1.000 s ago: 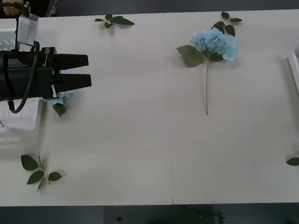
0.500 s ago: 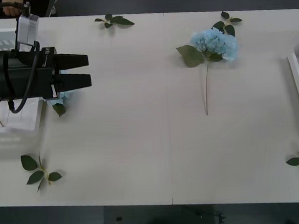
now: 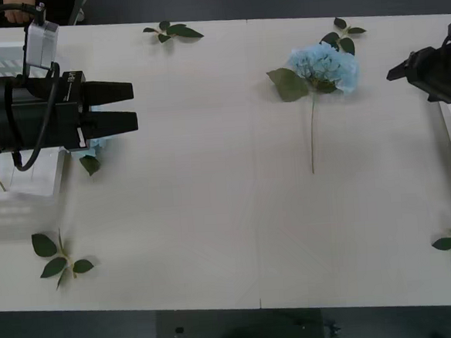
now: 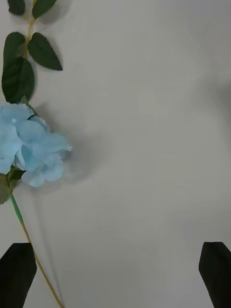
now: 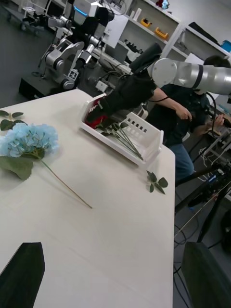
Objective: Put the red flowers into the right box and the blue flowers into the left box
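Blue flowers (image 3: 323, 67) lie unobstructed; leaf sprig (image 3: 343, 33) beside; both grippers' fingers parted, empty.

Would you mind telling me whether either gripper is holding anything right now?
Nothing is held. The left gripper and right gripper are both open and empty; the blue flower lies on the table.

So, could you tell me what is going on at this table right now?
The robot is sorting artificial flowers into two white boxes. One blue flower lies on the table, not yet picked up. The right gripper, open and empty, is above the right box, which already holds red flowers, and points toward the blue flower. The left gripper hangs open and empty beside the left box.
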You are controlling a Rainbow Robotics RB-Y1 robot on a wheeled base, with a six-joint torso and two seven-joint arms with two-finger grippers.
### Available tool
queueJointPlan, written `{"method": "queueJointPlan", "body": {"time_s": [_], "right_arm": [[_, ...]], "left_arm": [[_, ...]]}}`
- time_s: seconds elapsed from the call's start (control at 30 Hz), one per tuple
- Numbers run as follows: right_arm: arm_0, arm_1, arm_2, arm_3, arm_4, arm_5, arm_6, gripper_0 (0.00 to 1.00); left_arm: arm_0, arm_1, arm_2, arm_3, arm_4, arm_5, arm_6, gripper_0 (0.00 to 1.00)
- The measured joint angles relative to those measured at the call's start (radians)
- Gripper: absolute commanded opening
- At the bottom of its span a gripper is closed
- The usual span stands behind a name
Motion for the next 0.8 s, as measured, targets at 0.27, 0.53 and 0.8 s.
{"method": "queueJointPlan", "body": {"time_s": [0.27,0.53,0.8], "right_arm": [[-0.069,0.193,0.025,0.011,0.240,0.092,-0.148,1.00],[-0.146,0.381,0.025,0.040,0.512,0.177,-0.306,1.00],[-0.201,0.511,0.025,0.185,0.663,0.205,-0.317,1.00]], "left_arm": [[0.000,0.000,0.000,0.000,0.000,0.000,0.000,0.83],[0.000,0.000,0.000,0.000,0.000,0.000,0.000,0.83],[0.000,0.000,0.000,0.000,0.000,0.000,0.000,0.83]]}}
